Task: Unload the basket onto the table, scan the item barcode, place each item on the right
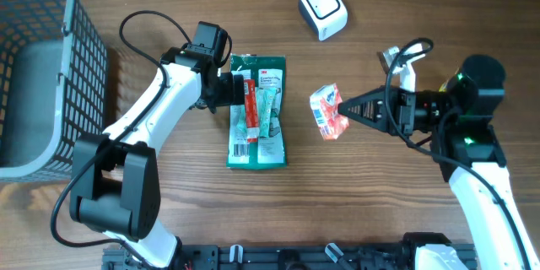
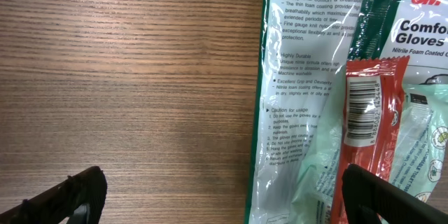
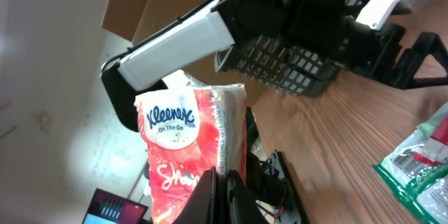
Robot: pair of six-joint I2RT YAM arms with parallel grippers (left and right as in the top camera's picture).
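1. A dark grey wire-mesh basket (image 1: 34, 67) stands far left.
2. The left gripper (image 1: 239, 91) hovers, fingers spread wide, over a green plastic glove package (image 1: 257, 148) with a slim red barcoded sachet (image 1: 251, 114) lying on it.
3. A small white cube (image 1: 323, 8), probably the scanner, sits farther back.
4. The right gripper (image 1: 342, 112) pinches a red-and-white Kleenex tissue pack (image 1: 326, 111), held in the air just right of the package.
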